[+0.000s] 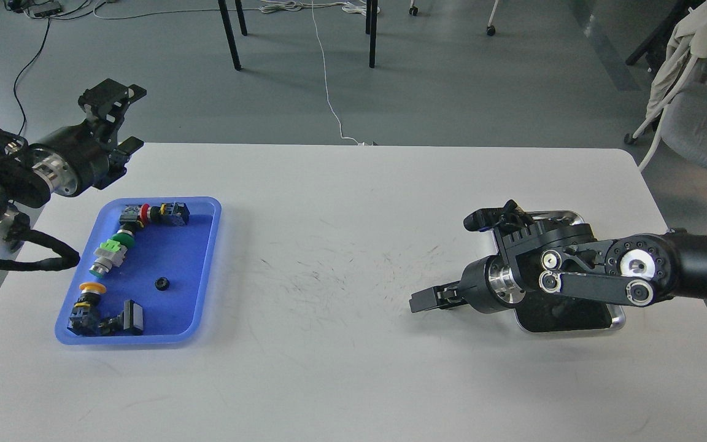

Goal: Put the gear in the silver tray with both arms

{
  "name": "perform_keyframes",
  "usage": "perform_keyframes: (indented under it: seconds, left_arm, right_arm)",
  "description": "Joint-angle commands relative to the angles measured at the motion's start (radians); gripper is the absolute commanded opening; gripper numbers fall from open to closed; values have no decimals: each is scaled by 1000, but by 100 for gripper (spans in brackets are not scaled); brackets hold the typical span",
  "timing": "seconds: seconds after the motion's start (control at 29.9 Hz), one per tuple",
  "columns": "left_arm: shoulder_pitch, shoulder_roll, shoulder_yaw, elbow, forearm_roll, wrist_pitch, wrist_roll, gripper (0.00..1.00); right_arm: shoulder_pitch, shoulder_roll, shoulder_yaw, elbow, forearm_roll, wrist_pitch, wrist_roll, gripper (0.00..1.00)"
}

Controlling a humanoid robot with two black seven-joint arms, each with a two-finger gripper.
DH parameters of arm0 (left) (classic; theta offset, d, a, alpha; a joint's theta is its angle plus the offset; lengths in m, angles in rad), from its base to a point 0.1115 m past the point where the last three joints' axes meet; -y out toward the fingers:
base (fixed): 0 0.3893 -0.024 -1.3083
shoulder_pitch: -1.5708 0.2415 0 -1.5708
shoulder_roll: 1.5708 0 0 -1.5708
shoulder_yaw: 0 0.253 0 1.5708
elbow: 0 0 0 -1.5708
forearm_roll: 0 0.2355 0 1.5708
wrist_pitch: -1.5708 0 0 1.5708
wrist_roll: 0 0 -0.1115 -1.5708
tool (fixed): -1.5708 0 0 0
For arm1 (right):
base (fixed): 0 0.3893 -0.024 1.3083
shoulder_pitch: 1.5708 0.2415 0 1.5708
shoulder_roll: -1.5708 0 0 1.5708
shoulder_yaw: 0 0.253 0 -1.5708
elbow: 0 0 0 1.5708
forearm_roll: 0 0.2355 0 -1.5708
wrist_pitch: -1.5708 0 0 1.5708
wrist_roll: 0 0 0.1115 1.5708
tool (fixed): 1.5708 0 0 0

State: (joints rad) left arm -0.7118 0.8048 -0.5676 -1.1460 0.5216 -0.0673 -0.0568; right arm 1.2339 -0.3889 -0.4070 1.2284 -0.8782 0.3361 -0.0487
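A small black gear (161, 283) lies in the blue plastic tray (206, 258) at the table's left. The silver tray (618, 320) sits at the right, mostly covered by my right arm. My right gripper (425, 300) points left, just above the table, left of the silver tray and far from the gear. Its fingers show side-on as one dark shape. My left gripper (123, 120) hangs above the table's back left corner, behind the blue tray. Its fingers stand apart and hold nothing.
The blue tray also holds several push-button switches with red, green and yellow caps (111, 253). The white table (341, 233) has scuff marks at its middle. Chair legs, cables and a grey chair stand on the floor beyond.
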Motion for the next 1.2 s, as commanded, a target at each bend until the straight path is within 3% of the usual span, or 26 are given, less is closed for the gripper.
perform_keyframes:
  seconds: [0.0, 0.2, 0.3, 0.43, 0.7, 1.0, 1.17]
  left_arm:
    - [0, 1, 0, 0, 0, 0, 0, 98]
    - [0, 1, 0, 0, 0, 0, 0, 98]
    - [0, -1, 0, 0, 0, 1, 0, 98]
    - [0, -1, 0, 0, 0, 1, 0, 98]
    - [0, -1, 0, 0, 0, 1, 0, 98]
    - [2, -4, 2, 0, 2, 1, 0, 98]
    - [2, -7, 2, 2, 2, 1, 0, 98]
  right_arm:
    - [-4, 2, -3, -1, -1, 0, 3, 75]
    - [-2, 9, -4, -3, -2, 0, 13, 54]
    - [-1, 9, -4, -3, -2, 3, 13, 33]
    - [4, 9, -4, -6, -4, 23, 15, 21]
    - [13, 7, -4, -9, -4, 27, 15, 8]
    - [41, -11, 10, -9, 2, 27, 24, 5]
    - [93, -83, 23, 0, 7, 37, 33, 5]
